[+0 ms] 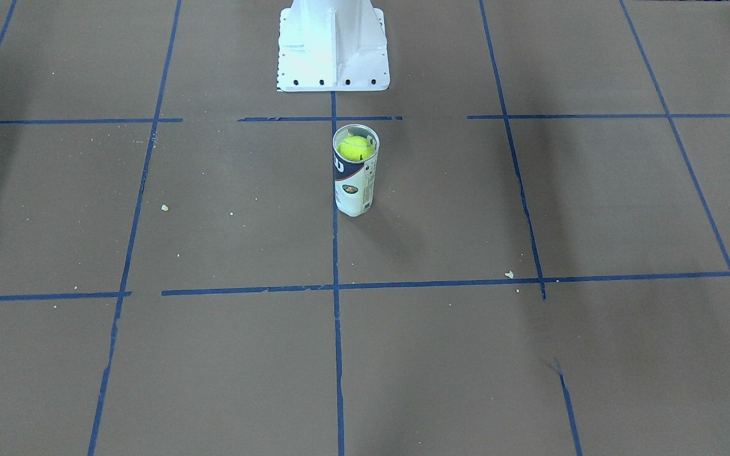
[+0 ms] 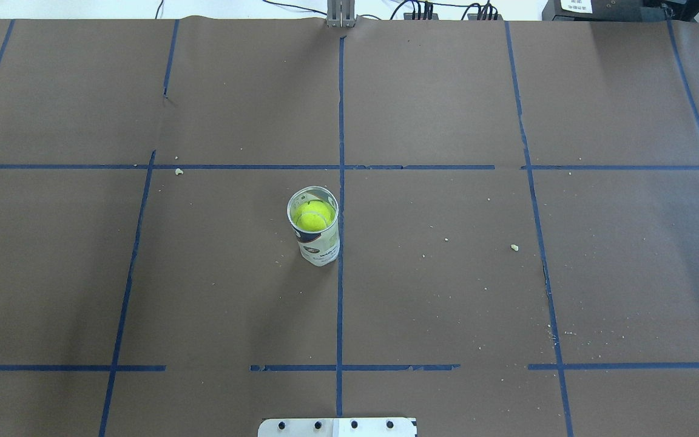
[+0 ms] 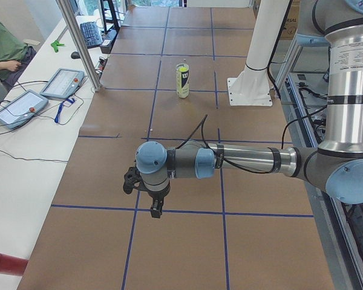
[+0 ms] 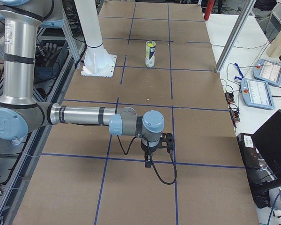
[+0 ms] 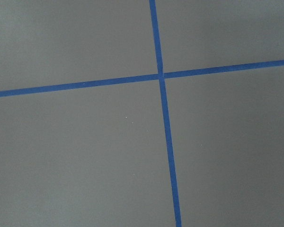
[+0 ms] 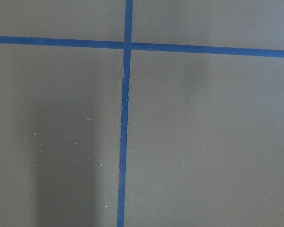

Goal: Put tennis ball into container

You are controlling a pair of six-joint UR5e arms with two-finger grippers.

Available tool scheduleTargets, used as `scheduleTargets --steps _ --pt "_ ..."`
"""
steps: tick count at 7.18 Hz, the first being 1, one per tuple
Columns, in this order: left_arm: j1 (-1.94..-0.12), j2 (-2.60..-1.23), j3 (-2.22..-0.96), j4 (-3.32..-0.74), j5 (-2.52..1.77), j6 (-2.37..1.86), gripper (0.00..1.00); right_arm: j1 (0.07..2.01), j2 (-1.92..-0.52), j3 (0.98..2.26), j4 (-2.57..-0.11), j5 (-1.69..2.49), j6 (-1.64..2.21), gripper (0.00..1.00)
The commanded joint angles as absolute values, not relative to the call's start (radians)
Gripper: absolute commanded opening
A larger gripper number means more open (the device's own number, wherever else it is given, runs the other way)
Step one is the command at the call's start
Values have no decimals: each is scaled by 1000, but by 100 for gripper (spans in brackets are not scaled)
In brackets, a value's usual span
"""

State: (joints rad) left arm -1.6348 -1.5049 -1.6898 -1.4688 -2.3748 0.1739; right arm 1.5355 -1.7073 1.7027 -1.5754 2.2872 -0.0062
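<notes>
The clear container [image 2: 319, 240] with its navy and white label stands upright near the table's middle, also seen as container [image 1: 353, 183], container [image 3: 182, 80] and container [image 4: 151, 54]. The yellow-green tennis ball [image 2: 313, 218] sits inside it near the open top, visible as tennis ball [image 1: 355, 148]. My left gripper [image 3: 152, 205] shows only in the exterior left view, far from the tube; I cannot tell if it is open or shut. My right gripper [image 4: 150, 159] shows only in the exterior right view, likewise far off; its state cannot be told.
Brown paper with blue tape lines [image 2: 340, 121] covers the table. The white mounting post [image 1: 333, 44] stands behind the tube. Small crumbs [image 2: 514, 247] lie scattered. Tablets [image 3: 60, 84] and cables sit on the side bench, with a person [image 3: 3, 42] there.
</notes>
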Motion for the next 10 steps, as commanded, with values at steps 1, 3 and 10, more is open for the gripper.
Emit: scheduleTargets --steps 1,3,10 --pt "-1638 -1500 -1700 -1479 -2379 178 100 1536 -1707 1703 -1575 2287 -6 100" --pt "-1638 -1516 -1701 -1477 -2369 167 100 1536 -1706 1703 -1575 2287 -6 100" --pt "-1638 -1526 -1733 -1476 -2365 176 100 1536 -1707 1703 -1575 2287 -6 100"
